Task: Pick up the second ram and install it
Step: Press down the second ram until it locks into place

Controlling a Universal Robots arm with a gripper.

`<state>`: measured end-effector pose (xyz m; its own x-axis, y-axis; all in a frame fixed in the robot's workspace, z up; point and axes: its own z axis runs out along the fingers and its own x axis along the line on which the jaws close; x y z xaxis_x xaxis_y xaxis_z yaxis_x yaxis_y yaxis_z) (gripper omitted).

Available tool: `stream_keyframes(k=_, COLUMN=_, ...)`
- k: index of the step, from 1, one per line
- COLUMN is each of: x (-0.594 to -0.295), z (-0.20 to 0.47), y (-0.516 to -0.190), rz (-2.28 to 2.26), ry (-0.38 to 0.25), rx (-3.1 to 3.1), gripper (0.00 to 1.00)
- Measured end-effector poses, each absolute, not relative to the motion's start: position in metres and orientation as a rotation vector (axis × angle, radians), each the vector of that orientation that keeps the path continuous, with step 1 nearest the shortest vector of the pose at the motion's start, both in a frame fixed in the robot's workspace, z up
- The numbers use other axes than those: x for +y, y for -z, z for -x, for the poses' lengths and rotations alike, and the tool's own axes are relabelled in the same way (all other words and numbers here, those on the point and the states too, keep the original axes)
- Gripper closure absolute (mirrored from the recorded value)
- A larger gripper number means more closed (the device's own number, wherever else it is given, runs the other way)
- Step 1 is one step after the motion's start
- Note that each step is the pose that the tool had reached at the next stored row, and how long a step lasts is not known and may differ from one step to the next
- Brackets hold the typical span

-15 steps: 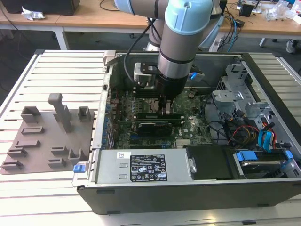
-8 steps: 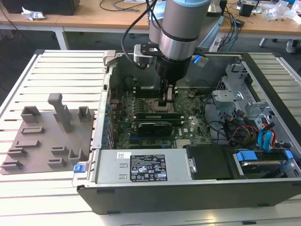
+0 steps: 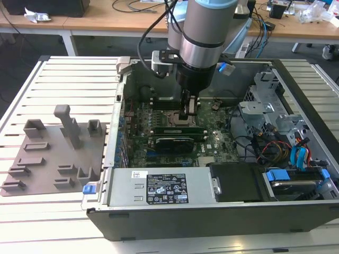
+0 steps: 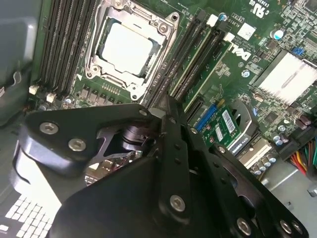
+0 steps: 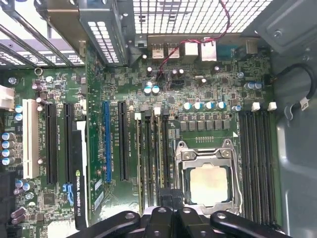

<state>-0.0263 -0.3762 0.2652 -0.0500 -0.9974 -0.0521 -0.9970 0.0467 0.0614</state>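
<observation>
So, status:
Gripper: black two-finger gripper (image 3: pixel 187 111) is down inside the open grey computer case (image 3: pixel 212 211), beside the square metal CPU socket (image 5: pixel 208 181); fingers look pinched together, they hold nothing.
Ram: long green circuit-board stick (image 3: pixel 175 129) lies in the slots by the fingertips.
Risk: tilted stick may jam or bend the slot.
Hidden: slot latches.

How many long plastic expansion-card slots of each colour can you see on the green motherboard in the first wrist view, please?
White plastic expansion-card slot: 1
Black plastic expansion-card slots: 3
Blue plastic expansion-card slot: 1
Total: 5
</observation>
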Motion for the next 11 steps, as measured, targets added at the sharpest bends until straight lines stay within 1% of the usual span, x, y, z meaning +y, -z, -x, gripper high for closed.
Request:
stream_keyframes(k=6, x=-0.376, z=-0.009, y=-0.237, rz=-2.157, ry=0.130, rx=-2.264, gripper=0.90)
stream_keyframes(k=11, x=-0.376, z=-0.021, y=-0.232, rz=-2.156, ry=0.130, rx=-2.263, gripper=0.90)
